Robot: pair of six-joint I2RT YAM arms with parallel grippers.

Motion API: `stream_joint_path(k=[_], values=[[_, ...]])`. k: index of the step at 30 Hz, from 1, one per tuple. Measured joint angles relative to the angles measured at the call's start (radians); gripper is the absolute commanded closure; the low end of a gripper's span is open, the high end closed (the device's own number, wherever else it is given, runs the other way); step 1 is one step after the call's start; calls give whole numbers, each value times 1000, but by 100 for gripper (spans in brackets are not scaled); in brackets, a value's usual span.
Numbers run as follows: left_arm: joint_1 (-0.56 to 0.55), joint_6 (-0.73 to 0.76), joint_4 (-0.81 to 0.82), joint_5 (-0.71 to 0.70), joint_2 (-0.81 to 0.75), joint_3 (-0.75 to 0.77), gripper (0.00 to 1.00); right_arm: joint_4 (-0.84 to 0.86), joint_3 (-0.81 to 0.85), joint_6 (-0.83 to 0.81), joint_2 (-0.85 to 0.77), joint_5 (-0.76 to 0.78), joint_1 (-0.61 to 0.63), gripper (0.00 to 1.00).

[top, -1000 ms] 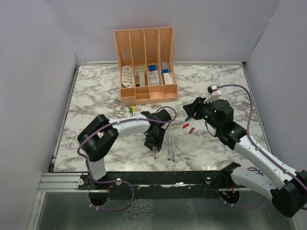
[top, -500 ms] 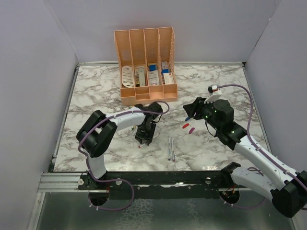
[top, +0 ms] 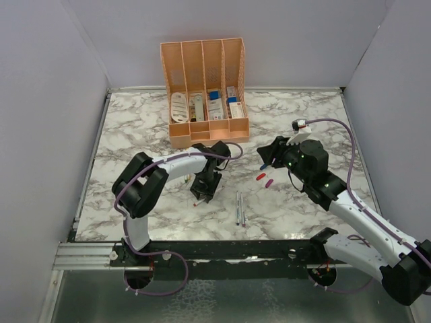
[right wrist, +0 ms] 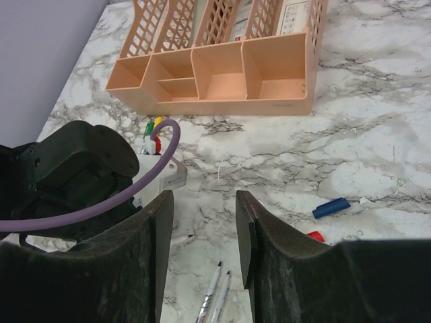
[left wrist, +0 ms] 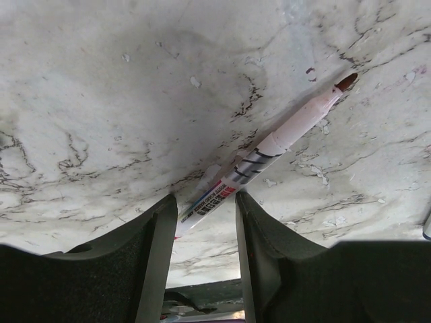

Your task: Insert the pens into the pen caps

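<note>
My left gripper (top: 204, 186) (left wrist: 204, 200) is part open around a grey-white pen (left wrist: 269, 145) with a red tip (top: 195, 202). The pen lies slantwise on the marble, left of table centre. Two more pens (top: 240, 208) (right wrist: 215, 297) lie side by side right of it. The red cap (top: 260, 176) (right wrist: 314, 236), magenta cap (top: 269, 182) and blue cap (top: 263, 166) (right wrist: 330, 207) lie below my right gripper (top: 271, 155) (right wrist: 202, 196), which is open and empty. The green cap (top: 183, 154) (right wrist: 148, 126) and yellow cap (top: 188, 152) (right wrist: 159, 122) sit in front of the organizer.
The peach organizer (top: 205, 132) (right wrist: 222, 101) with white and blue boxed items stands at the back centre. Grey walls close in the table on three sides. The left arm's body and purple cable (right wrist: 135, 192) fill the left of the right wrist view.
My left gripper has moved left and away from the two lying pens, dragging the red-tipped pen with it. The right arm has not moved.
</note>
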Motion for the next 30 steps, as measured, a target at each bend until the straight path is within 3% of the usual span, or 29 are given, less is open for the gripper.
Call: stream_joint_path(k=[10, 13, 21, 30], values=[[2, 84, 4, -2, 36, 54, 60, 3, 0, 6, 0, -3, 0, 59], [2, 98, 12, -1, 34, 50, 64, 3, 0, 6, 0, -3, 0, 59], [-23, 117, 124, 3, -50, -59, 87, 2, 0, 10, -6, -2, 0, 59], [-33, 107, 143, 0, -48, -82, 90, 2, 0, 13, -6, -2, 0, 59]])
